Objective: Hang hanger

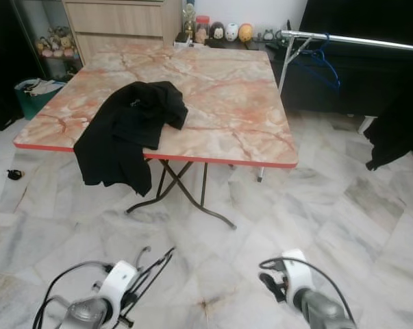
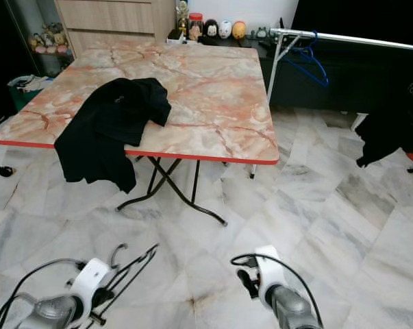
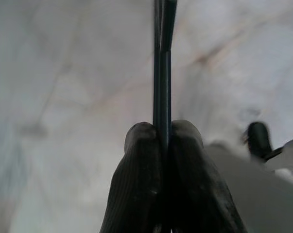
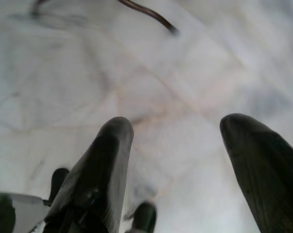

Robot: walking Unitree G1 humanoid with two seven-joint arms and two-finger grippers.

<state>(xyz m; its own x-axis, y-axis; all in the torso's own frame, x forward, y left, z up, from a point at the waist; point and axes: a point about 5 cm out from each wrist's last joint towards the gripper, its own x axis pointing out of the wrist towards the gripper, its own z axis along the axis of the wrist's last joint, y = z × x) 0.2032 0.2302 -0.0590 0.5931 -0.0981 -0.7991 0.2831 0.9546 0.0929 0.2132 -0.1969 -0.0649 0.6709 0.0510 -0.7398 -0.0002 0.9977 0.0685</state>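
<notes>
Left gripper (image 3: 162,141) high over the marble floor (image 1: 343,205), fingers pinched tight on a thin black hanger (image 1: 148,271); right gripper (image 4: 178,145) beside it, fingers wide apart, holding nothing.

— How is the scene taken from the head?

— It is viewed forward and down by both eyes, from well back; the marble-patterned surface (image 1: 227,89), the clothes rail (image 2: 350,39) and the tiled floor (image 1: 343,205) are shared, slightly shifted between them.

— And from the wrists?

— The floor is looked at from high up, along each arm's fingers. The left end effector (image 3: 163,145) is seen pressed together on a dark hanger (image 3: 162,73); the right end effector (image 4: 178,141) is seen spread.
</notes>
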